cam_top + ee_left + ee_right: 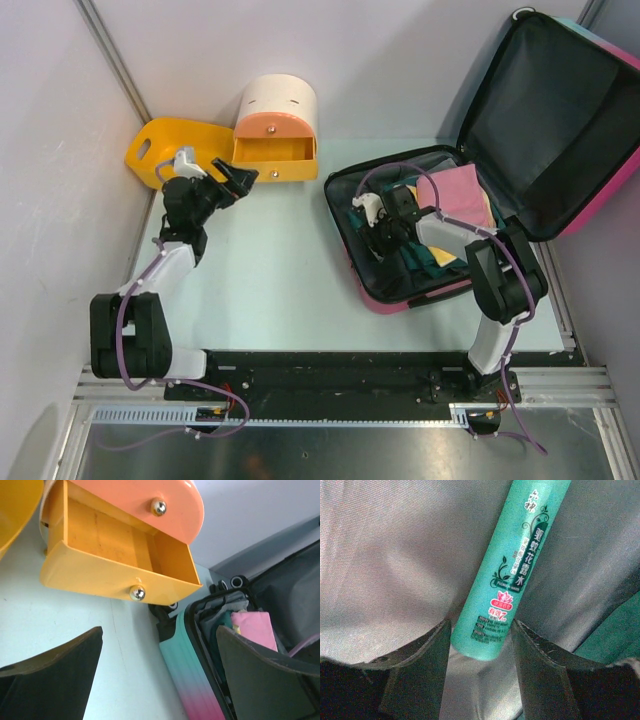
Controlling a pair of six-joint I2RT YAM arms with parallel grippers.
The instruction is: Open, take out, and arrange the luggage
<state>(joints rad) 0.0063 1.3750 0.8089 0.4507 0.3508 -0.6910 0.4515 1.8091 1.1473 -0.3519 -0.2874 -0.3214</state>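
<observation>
The luggage (400, 300) lies open at the right of the table, its black-lined lid (560, 110) propped up behind; its teal-to-pink shell (195, 680) also shows in the left wrist view. Inside are clothes and a folded pink cloth (452, 190). My right gripper (385, 215) reaches into the case. In its wrist view the fingers (427, 655) stand part open on both sides of the lower end of a green bottle (512, 565), which lies on grey fabric. My left gripper (235, 180) hangs open and holds nothing, just in front of the drawer box.
A cream and orange round drawer box (275, 115) stands at the back, its lower yellow drawer (120, 555) pulled out. A yellow plastic basket (175, 145) sits to its left. Walls close in the left and back sides.
</observation>
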